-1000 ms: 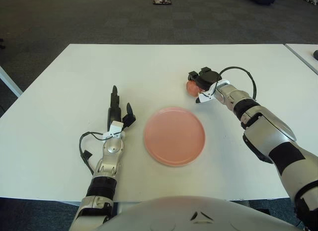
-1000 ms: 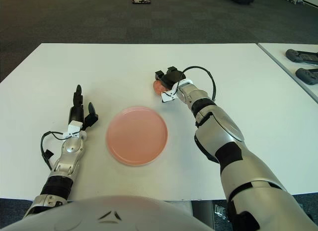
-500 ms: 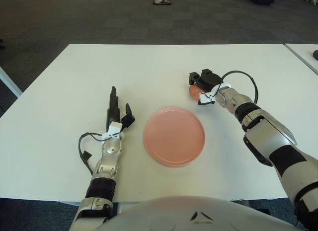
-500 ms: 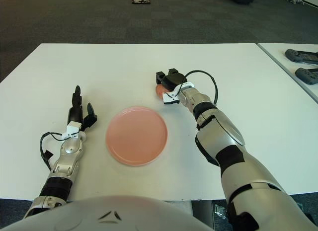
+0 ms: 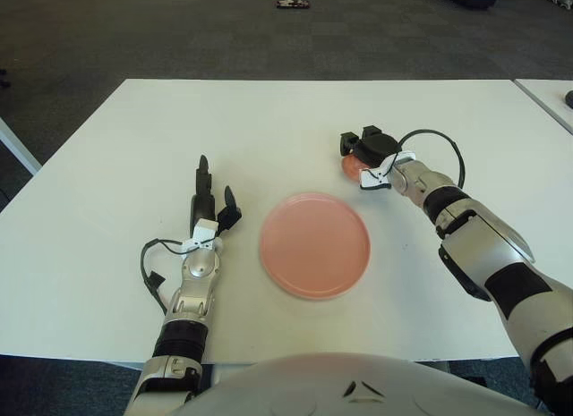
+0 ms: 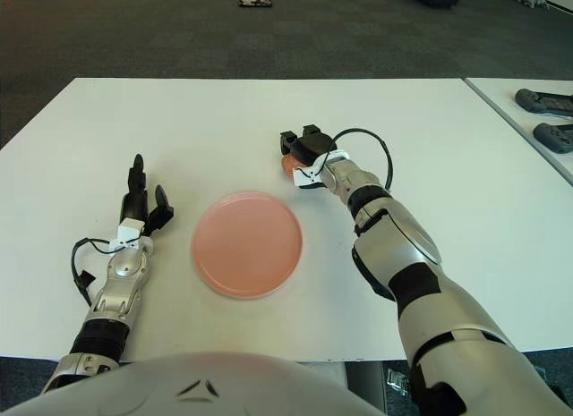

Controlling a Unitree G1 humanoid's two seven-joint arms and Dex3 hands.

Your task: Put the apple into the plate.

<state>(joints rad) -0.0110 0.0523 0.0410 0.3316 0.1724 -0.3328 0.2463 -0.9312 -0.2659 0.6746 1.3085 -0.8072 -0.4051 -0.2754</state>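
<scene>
A small reddish apple (image 5: 350, 165) sits on the white table (image 5: 269, 121), up and to the right of the empty pink plate (image 5: 314, 244). My right hand (image 5: 363, 149) covers the apple from above, its dark fingers curled around it so only the lower left part shows. A short gap of bare table lies between the apple and the plate's far right rim. My left hand (image 5: 211, 197) shows to the left of the plate, fingers stretched out and holding nothing.
A second white table (image 6: 528, 121) at the right carries two dark controllers (image 6: 544, 101). A black cable (image 5: 440, 137) loops off my right wrist. A small dark object (image 5: 292, 3) lies on the carpet beyond the table's far edge.
My right hand and the apple under it have shifted slightly right and toward the plate. The left hand has crept a little to the left.
</scene>
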